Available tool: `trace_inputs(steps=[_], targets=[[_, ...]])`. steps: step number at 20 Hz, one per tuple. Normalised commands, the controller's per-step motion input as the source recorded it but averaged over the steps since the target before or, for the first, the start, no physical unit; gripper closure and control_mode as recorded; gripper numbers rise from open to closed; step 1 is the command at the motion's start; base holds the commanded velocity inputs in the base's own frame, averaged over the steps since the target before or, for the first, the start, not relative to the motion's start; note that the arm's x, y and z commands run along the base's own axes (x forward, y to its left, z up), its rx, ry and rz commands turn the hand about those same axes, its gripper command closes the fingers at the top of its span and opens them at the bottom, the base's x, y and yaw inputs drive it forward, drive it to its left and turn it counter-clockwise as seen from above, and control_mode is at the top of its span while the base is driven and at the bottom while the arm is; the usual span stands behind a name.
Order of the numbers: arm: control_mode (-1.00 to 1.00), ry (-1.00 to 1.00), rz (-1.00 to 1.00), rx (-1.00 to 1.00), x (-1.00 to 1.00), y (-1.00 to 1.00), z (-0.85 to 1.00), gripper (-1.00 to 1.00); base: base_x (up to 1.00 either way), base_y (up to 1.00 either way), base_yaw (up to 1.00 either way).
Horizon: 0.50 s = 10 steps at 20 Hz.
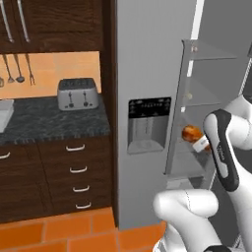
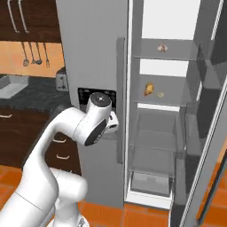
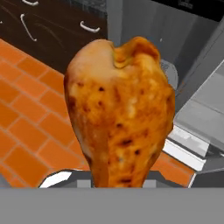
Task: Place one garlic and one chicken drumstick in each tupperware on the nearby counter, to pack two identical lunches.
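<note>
A golden-brown, mottled chicken drumstick (image 3: 119, 111) stood large in the hand view, its narrow end down at six o'clock where the gripper (image 3: 118, 181) was closed tight on it; in the left base view the same piece showed as a small orange lump (image 1: 191, 133) at the arm's end, in front of the open grey refrigerator (image 1: 147, 64). In the right base view a second golden-brown drumstick (image 2: 149, 89) lay on a middle glass shelf (image 2: 170, 99) of the refrigerator, with a small pale garlic bulb (image 2: 160, 95) just beside it at about four o'clock. Another off-white garlic bulb (image 2: 162, 47) sat on the shelf above, at twelve o'clock from the pair. Well apart, toward nine o'clock in the left base view, the dark marbled stone bench (image 1: 54, 120) ran over brown wooden drawers with curved silver handles (image 1: 76, 170). A silver slotted toaster (image 1: 77, 93) stood on it near the wall, and a shallow grey rectangular tupperware (image 1: 5, 114) rested at its far left edge. Orange floor tiles (image 3: 30, 127) lay below the held drumstick in the hand view.
</note>
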Motion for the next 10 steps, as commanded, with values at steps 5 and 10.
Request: trace_inputs(steps=[5, 10], targets=[[1.0, 0.0, 0.0, 0.0, 0.0, 0.0, 0.0, 1.0, 0.29, 1.0, 0.0], [1.0, 0.0, 0.0, 0.0, 0.0, 0.0, 0.0, 1.0, 0.89, 1.0, 0.0]])
